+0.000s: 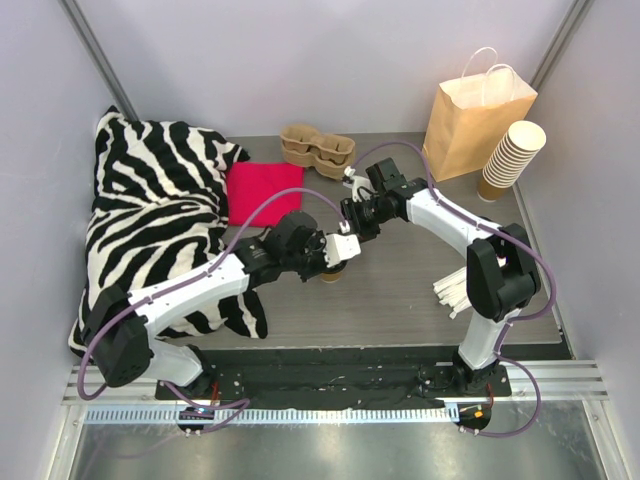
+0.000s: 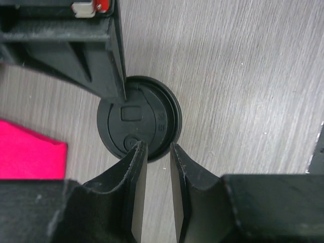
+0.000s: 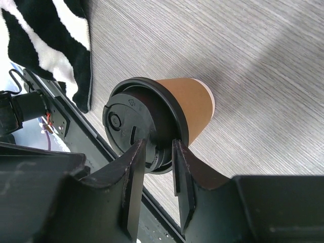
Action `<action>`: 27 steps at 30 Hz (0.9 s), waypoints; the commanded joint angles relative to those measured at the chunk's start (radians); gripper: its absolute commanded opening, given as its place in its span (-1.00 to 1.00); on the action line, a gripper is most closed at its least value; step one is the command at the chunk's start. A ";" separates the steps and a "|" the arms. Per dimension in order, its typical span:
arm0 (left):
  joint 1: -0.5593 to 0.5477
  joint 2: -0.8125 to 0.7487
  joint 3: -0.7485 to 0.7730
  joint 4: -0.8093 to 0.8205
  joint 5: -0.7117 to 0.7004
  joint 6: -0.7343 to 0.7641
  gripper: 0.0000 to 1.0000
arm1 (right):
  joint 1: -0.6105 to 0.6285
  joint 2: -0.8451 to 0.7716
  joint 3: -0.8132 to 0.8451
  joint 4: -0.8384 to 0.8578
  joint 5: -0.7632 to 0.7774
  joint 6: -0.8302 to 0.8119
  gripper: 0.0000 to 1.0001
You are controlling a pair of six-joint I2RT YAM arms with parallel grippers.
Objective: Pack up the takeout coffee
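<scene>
The takeout coffee point(image 1: 330, 272) is standing upright in the middle of the bench point(image 1: 420, 290), black lid point(image 2: 142, 119) on, between the two arms. The left fingers point(image 2: 135, 177) are hanging at the lid's rim, slightly apart with only a narrow slot showing, clamping nothing. The right fingers point(image 3: 132, 182) are straddling the rim too, parted a little, gripping nothing I can make out.

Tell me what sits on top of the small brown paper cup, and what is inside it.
A black plastic lid sits on the cup, closing its mouth. What is inside cannot be seen: the lid covers it.
</scene>
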 commanded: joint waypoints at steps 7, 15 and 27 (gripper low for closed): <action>-0.003 0.115 -0.038 0.104 0.000 0.132 -0.49 | 0.002 0.013 0.029 0.005 -0.003 -0.002 -0.34; 0.000 0.115 -0.038 0.075 -0.023 0.113 -0.56 | 0.003 0.017 0.033 0.000 -0.006 -0.008 -0.43; 0.006 -0.003 0.082 -0.032 -0.033 -0.101 0.15 | -0.023 -0.022 0.171 0.012 -0.130 0.022 0.37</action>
